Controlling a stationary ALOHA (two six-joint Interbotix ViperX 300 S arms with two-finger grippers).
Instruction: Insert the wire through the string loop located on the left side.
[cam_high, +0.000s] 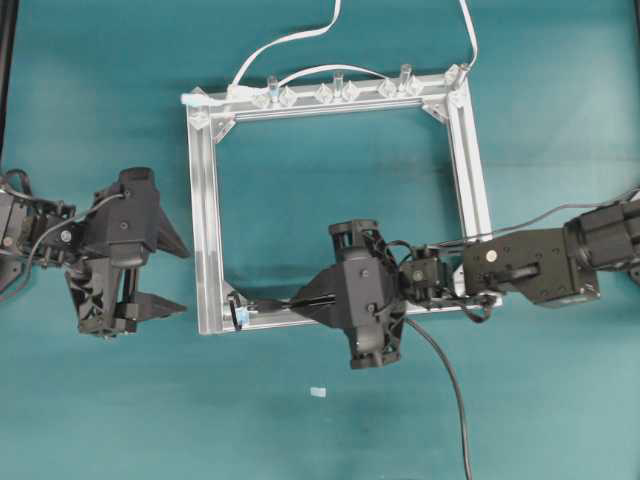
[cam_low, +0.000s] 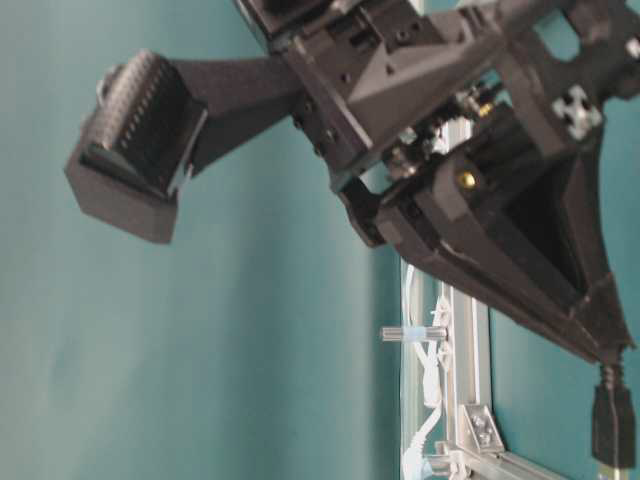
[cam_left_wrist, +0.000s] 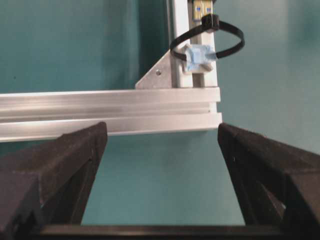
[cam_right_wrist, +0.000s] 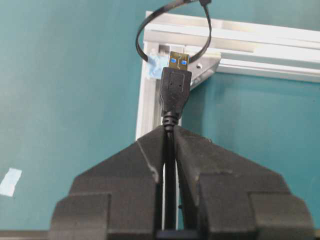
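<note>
The right gripper is clamped on the long thin black wire just behind its black USB-style plug, whose metal tip with blue inserts points toward twelve o'clock in the right wrist view. The tip sits at the mouth of the small black string loop, which stands up from a pale blue mount on the corner of the square silver aluminium frame. Seen overhead, that loop is at the frame's seven o'clock corner, with the right gripper at its three o'clock. The left gripper, jaws spread wide and holding nothing, sits outside the frame at the loop's nine o'clock. Its wrist camera shows the loop at one o'clock, plug tip beside it.
</note>
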